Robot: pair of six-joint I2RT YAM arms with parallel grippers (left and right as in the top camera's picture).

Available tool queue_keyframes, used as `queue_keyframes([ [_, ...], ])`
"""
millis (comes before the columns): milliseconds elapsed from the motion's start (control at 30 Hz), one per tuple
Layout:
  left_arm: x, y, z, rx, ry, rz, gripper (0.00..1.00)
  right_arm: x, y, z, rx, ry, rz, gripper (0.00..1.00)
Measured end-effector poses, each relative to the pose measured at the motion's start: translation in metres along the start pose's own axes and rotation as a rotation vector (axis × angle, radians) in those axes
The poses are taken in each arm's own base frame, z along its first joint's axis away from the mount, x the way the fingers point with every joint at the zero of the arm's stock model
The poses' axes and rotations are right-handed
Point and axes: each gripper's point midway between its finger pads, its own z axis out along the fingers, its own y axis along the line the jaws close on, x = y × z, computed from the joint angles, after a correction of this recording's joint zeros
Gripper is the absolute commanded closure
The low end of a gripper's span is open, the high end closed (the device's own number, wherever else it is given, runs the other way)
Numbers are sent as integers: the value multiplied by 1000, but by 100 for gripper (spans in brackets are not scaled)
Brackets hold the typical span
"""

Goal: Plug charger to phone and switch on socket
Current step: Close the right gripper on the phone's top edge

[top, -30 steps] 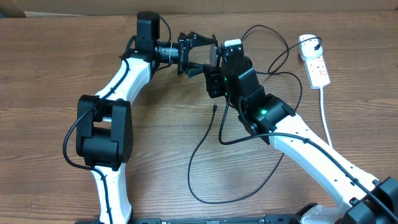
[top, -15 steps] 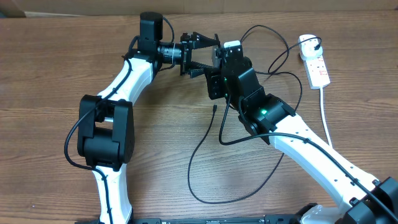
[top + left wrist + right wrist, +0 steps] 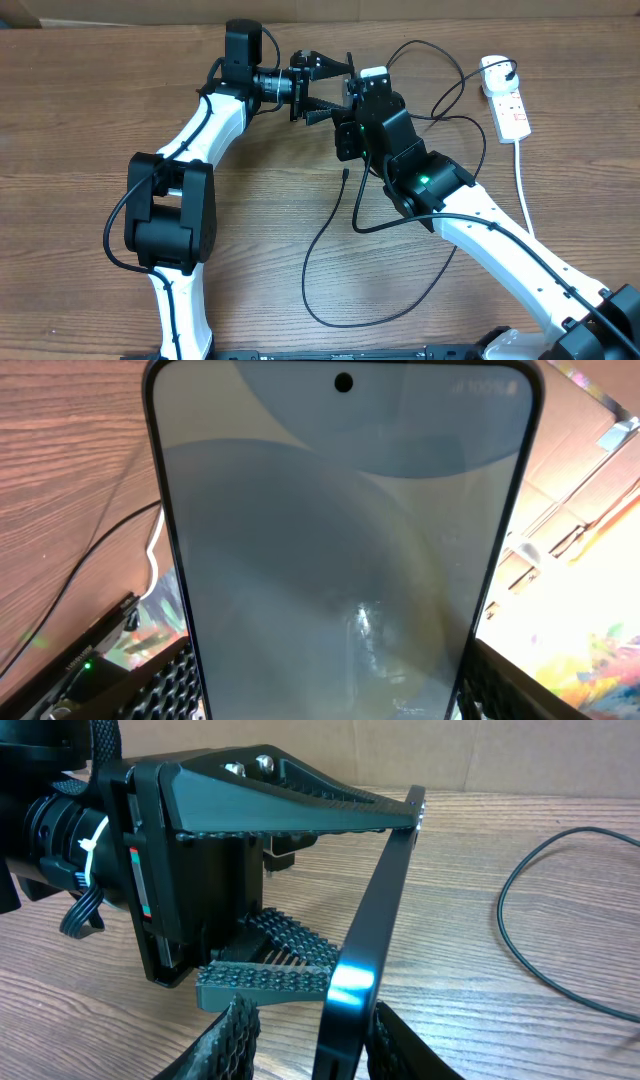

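The phone fills the left wrist view, screen lit pale blue-grey. My left gripper is shut on it, a ribbed finger against each long edge. The right wrist view shows the phone edge-on and upright above the table. My right gripper straddles its lower end: the right pad is at the phone, the left pad stands off with a gap. Overhead, the two grippers meet at the back centre. The charger loops over the table, its tip lying free. The socket lies at the far right.
The socket's thick white cord runs down the right side. The charger's loops cross the wood between the right arm and the socket. A cardboard wall closes the back edge. The left arm stands at the left.
The left arm has shifted slightly to the right with the phone. The charger and the socket lie where they were.
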Motion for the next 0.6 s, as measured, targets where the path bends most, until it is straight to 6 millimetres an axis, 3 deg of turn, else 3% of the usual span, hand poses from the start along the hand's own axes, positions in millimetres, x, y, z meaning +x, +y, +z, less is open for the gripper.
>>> queue_keyframes([
  [367,-1,0,0,0,-5,23,49,2,-1,2,4,7,-1,65],
  [600,-3,0,1,-2,-18,31,49,13,-7,13,41,33,-9,65],
])
